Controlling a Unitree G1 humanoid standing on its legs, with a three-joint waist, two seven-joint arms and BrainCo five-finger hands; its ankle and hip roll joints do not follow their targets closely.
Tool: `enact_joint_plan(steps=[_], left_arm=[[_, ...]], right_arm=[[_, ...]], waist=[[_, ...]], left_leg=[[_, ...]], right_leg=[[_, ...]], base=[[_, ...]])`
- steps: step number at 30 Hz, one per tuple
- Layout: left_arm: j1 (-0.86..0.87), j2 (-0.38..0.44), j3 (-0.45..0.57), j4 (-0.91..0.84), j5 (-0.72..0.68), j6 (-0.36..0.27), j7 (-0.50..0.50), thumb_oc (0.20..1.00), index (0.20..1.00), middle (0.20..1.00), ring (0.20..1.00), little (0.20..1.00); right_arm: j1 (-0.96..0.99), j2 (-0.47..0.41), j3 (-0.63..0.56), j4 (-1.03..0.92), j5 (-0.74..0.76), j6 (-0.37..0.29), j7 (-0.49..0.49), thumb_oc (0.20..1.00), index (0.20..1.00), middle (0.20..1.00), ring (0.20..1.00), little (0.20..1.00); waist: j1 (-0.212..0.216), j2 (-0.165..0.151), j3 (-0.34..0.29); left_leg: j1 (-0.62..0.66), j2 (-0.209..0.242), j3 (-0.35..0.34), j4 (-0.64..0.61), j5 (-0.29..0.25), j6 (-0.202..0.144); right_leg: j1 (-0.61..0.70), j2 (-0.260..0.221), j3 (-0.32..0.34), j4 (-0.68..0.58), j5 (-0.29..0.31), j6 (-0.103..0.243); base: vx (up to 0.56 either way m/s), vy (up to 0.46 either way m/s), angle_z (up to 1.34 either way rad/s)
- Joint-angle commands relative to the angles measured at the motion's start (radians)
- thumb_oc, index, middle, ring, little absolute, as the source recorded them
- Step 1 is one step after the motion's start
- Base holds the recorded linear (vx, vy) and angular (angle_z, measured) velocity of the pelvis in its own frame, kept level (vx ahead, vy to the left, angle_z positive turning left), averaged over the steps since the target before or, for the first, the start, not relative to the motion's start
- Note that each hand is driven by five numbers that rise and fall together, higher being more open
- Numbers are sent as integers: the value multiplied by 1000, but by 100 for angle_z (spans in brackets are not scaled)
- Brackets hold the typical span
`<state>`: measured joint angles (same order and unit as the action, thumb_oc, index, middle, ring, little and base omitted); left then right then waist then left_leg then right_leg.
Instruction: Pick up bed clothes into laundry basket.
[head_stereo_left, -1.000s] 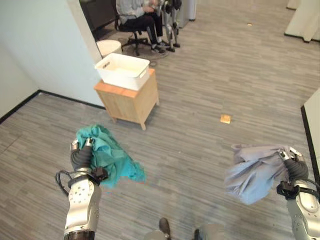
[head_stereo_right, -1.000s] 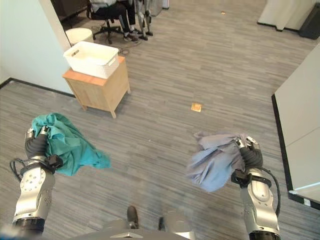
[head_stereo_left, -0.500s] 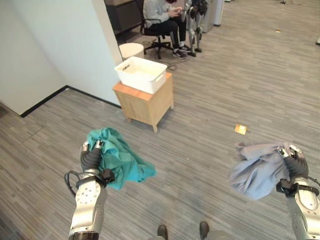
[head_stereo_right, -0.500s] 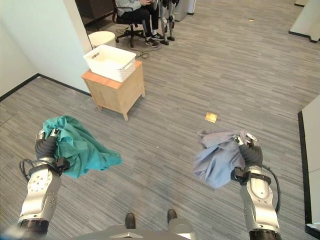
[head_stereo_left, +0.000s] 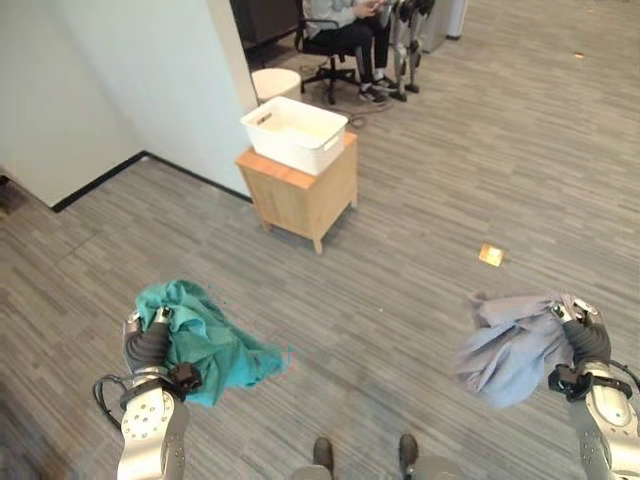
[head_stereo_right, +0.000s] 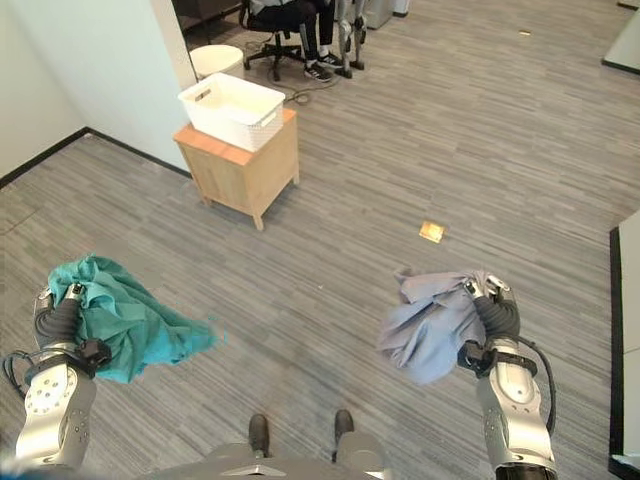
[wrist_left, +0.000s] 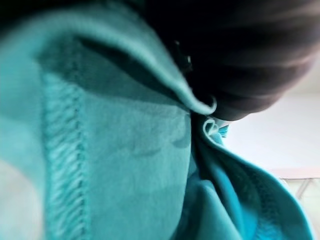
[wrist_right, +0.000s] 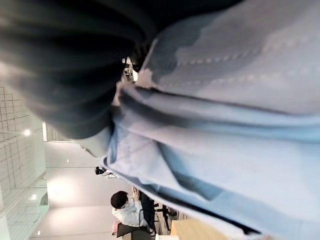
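My left hand (head_stereo_left: 147, 345) is shut on a bunched teal garment (head_stereo_left: 210, 345) that hangs off it to the right, held above the floor at lower left. In the left wrist view the teal cloth (wrist_left: 125, 165) lies right against the hand. My right hand (head_stereo_left: 588, 342) is shut on a pale blue-grey garment (head_stereo_left: 510, 345), held up at lower right; its folds (wrist_right: 225, 125) press against that hand in the right wrist view. A white laundry basket (head_stereo_left: 293, 133) stands on a small wooden cabinet (head_stereo_left: 303, 195) ahead, left of centre, well beyond both hands.
A white wall corner (head_stereo_left: 150, 90) rises left of the cabinet. Behind it are a round white bin (head_stereo_left: 277, 83) and a person on an office chair (head_stereo_left: 345, 30). A small tan scrap (head_stereo_left: 490, 254) lies on the grey plank floor. A white furniture edge (head_stereo_right: 627, 300) borders the right.
The camera has shifted, so the cabinet and basket now show a little further right. The left hand shows lower in the view, each hand still shut on its garment.
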<state>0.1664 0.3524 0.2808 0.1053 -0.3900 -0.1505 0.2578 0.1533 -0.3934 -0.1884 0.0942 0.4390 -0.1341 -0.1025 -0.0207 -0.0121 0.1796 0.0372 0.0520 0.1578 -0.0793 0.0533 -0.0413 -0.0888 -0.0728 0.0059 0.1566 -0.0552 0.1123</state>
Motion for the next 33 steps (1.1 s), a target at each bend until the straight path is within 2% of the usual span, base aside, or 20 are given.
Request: enact_joint_plan(steps=[1, 4, 6, 7, 9, 12, 13, 14, 15, 16, 17, 18, 19, 22, 23, 24, 26, 28, 31, 33], left_arm=[[-85, 100, 9, -35, -3, -62, 7, 200, 200, 200, 200, 200], [-108, 106, -8, -38, -13, -70, -10, 200, 200, 200, 200, 200], [-137, 102, -23, -21, -26, -75, -13, 200, 200, 200, 200, 200], [-157, 108, -32, -16, -25, -77, -14, 200, 200, 200, 200, 200], [-158, 110, -38, -10, -26, -80, -18, 200, 200, 200, 200, 200], [-156, 108, -45, -3, -20, -80, -27, 200, 200, 200, 200, 200], [-141, 97, -57, 0, -27, -79, -35, 200, 200, 200, 200, 200], [-141, 96, -56, -1, -27, -79, -35, 200, 200, 200, 200, 200], [-135, 77, -62, 1, -52, -64, -38, 200, 200, 200, 200, 200], [-136, 77, -61, 1, -52, -63, -38, 200, 200, 200, 200, 200], [-141, 75, -68, -2, -58, -59, -41, 200, 200, 200, 200, 200], [-152, 84, -94, -9, -55, -54, -54, 200, 200, 200, 200, 200], [-163, 86, -102, -11, -60, -56, -55, 200, 200, 200, 200, 200], [-176, 78, -115, 5, -79, -63, -55, 200, 200, 200, 200, 200], [-177, 77, -129, 14, -83, -67, -62, 200, 200, 200, 200, 200], [-172, 74, -131, 30, -80, -68, -61, 200, 200, 200, 200, 200], [-161, 74, -127, 38, -73, -71, -58, 200, 200, 200, 200, 200], [-160, 73, -127, 38, -65, -74, -53, 200, 200, 200, 200, 200], [-158, 70, -124, 25, -51, -76, -64, 200, 200, 200, 200, 200], [-157, 74, -111, 29, -50, -68, -60, 200, 200, 200, 200, 200]], right_arm=[[-100, 7, -15, -74, -16, -66, -5, 200, 200, 200, 200, 200], [-86, 12, -14, -79, -8, -62, 7, 200, 200, 200, 200, 200], [-66, 12, -25, -70, 14, -68, -4, 200, 200, 200, 200, 200], [-65, 8, -30, -70, 13, -71, -10, 200, 200, 200, 200, 200], [-59, 8, -32, -67, 9, -68, -11, 200, 200, 200, 200, 200], [-38, 1, -37, -69, 10, -62, -1, 200, 200, 200, 200, 200], [-46, -19, -25, -53, 11, -61, 0, 200, 200, 200, 200, 200], [-47, -20, -24, -51, 12, -61, 0, 200, 200, 200, 200, 200], [-60, -38, -11, -53, 46, -64, 3, 200, 200, 200, 200, 200], [-61, -38, -12, -52, 47, -64, 3, 200, 200, 200, 200, 200], [-60, -43, -15, -57, 78, -74, 7, 200, 200, 200, 200, 200], [-50, -67, -17, -35, 79, -75, -5, 200, 200, 200, 200, 200], [-59, -75, -19, -23, 77, -73, -18, 200, 200, 200, 200, 200], [-55, -79, -33, -20, 93, -79, -26, 200, 200, 200, 200, 200], [-46, -80, -42, -24, 95, -83, -24, 200, 200, 200, 200, 200], [-43, -80, -40, -30, 86, -83, -21, 200, 200, 200, 200, 200], [-46, -91, -27, -36, 60, -78, -13, 200, 200, 200, 200, 200], [-59, -95, -20, -33, 44, -77, -11, 200, 200, 200, 200, 200], [-76, -91, -34, -29, 35, -73, -11, 200, 200, 200, 200, 200], [-81, -60, -53, -33, 24, -78, -20, 200, 200, 200, 200, 200]], waist=[[-12, 28, 80], [-59, 28, 81], [-116, 18, 75], [-139, 32, 77], [-149, 35, 63], [-179, 35, 46], [-184, 42, 30], [-187, 40, 28], [-162, 13, 27], [-165, 11, 25], [-152, -8, 39], [-102, -44, 75], [-86, -50, 87], [-63, -57, 95], [-53, -47, 89], [-48, -37, 83], [-12, -29, 71], [7, -26, 64], [20, -29, 41], [25, -52, -1]], left_leg=[[50, -10, 15, 109, -142, 89], [137, -17, 0, 93, -180, 57], [226, -10, -31, 67, -213, 6], [272, 13, -45, 48, -228, -16], [328, 36, -59, 43, -243, -41], [358, 72, -84, 91, -214, -67], [339, 133, -94, 259, -57, -97], [334, 133, -98, 259, -53, -99], [172, 176, -84, 651, 117, -85], [157, 175, -91, 665, 115, -85], [70, 167, -90, 804, 113, -56], [-79, 156, -90, 945, 60, -18], [-158, 176, -80, 969, 36, -15], [-284, 209, 10, 828, 27, -38], [-295, 199, 66, 632, 46, -57], [-304, 181, 79, 530, 62, -63], [-307, 72, 20, 317, 77, -49], [-301, 37, -10, 238, 109, -56], [-289, 33, 22, 203, 132, -55], [-236, 26, 39, 214, 50, -7]], right_leg=[[-146, -37, -130, 455, 109, 61], [-238, -56, -139, 302, 78, 43], [-281, -67, -101, 9, 131, 52], [-312, -72, -107, -102, 182, 68], [-337, -93, -154, -166, 214, 88], [-324, -83, -137, -94, 225, 81], [-304, -32, -125, -22, 210, 36], [-307, -34, -127, -23, 212, 34], [-201, 10, -119, 0, 138, -45], [-206, 7, -122, -2, 142, -47], [-158, 29, -110, 2, 105, -85], [-56, 50, -78, -10, 44, -126], [-21, 50, -76, -21, 37, -123], [63, 35, -83, -60, 13, -114], [112, 26, -74, -80, 0, -97], [132, 32, -64, -89, -12, -92], [184, 49, -21, -100, -30, -82], [225, 63, 2, -109, -47, -81], [278, 71, 37, -118, -66, -81], [285, 38, 50, -52, -84, -41]], base=[[390, 154, -35], [547, 32, -12], [684, -138, 44], [630, -163, 33], [619, -191, 28], [596, -247, 55], [455, -234, 80], [950, -646, 56], [461, -439, 28], [694, -641, 11], [615, -553, 1], [767, -621, -6], [777, -479, -10], [508, -59, -16], [603, 134, 14], [833, 199, 23], [530, 142, -9], [396, 59, -52], [597, 114, -98], [465, 171, -84]])
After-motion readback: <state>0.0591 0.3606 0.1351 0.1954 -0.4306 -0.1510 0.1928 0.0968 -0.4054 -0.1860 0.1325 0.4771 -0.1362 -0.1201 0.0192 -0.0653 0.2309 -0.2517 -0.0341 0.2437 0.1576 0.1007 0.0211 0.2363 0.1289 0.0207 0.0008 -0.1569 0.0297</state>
